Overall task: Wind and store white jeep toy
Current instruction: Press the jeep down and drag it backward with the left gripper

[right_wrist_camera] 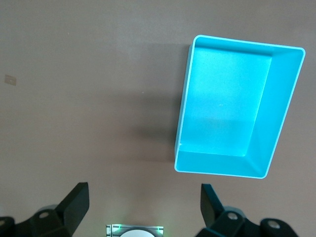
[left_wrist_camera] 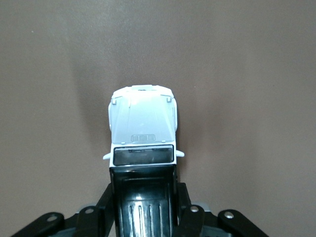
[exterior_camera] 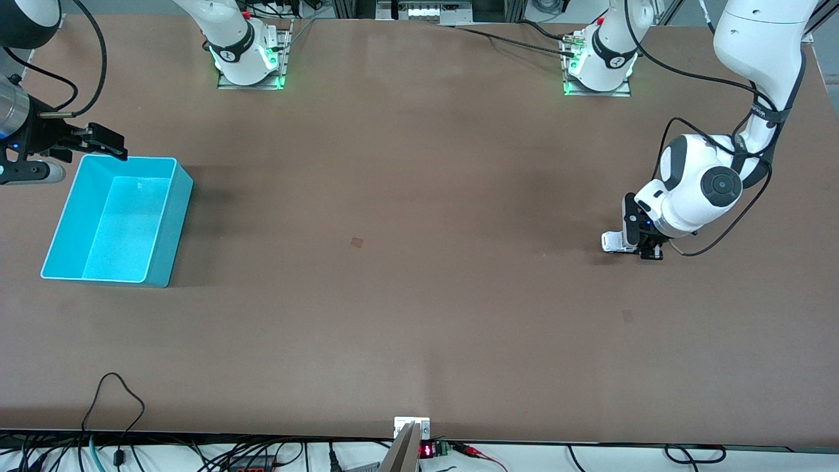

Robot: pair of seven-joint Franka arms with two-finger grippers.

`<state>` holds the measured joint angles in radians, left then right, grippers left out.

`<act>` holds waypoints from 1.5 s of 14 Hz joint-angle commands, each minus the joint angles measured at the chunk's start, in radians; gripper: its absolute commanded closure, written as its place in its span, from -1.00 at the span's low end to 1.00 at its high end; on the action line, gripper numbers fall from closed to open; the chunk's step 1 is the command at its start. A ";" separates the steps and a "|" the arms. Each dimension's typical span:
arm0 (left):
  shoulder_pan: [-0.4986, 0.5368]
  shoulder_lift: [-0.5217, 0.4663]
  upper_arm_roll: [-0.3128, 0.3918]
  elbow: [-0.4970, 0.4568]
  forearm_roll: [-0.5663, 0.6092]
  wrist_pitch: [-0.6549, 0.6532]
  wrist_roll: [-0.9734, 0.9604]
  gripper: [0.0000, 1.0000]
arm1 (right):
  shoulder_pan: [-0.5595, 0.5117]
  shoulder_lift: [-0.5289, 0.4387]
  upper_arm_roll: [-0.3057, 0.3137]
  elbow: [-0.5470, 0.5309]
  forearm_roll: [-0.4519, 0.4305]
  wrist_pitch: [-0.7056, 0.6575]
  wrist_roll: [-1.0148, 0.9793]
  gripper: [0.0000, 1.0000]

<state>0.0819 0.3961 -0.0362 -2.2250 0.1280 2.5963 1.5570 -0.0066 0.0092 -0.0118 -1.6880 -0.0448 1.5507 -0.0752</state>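
Note:
The white jeep toy (exterior_camera: 612, 241) is at the table surface toward the left arm's end. In the left wrist view the jeep (left_wrist_camera: 143, 126) shows its white hood, windscreen and black roof. My left gripper (exterior_camera: 641, 248) (left_wrist_camera: 143, 195) is shut on the jeep's black rear part, one finger (left_wrist_camera: 105, 198) on each side. The turquoise bin (exterior_camera: 178, 216) stands empty toward the right arm's end and also shows in the right wrist view (right_wrist_camera: 282, 113). My right gripper (exterior_camera: 98, 141) (right_wrist_camera: 144, 195) is open and empty, up over the table beside the bin's end nearest the robot bases.
The right arm's base plate (right_wrist_camera: 134, 230) with green lights shows in the right wrist view. Cables (exterior_camera: 118, 400) and a small metal bracket (exterior_camera: 411, 429) lie along the table edge nearest the front camera. The brown table stretches wide between jeep and bin.

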 commanded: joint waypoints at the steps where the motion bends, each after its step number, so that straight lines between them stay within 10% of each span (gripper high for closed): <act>1: 0.012 0.001 -0.011 0.001 0.021 0.004 -0.006 0.33 | 0.002 -0.006 0.004 -0.007 -0.004 0.006 0.006 -1.00; 21: 0.055 0.061 -0.010 0.053 0.024 0.005 0.008 0.54 | 0.005 -0.006 0.007 -0.006 -0.004 0.008 0.006 -1.00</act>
<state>0.1164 0.4028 -0.0372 -2.2149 0.1280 2.5929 1.5576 -0.0059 0.0092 -0.0061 -1.6880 -0.0448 1.5508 -0.0752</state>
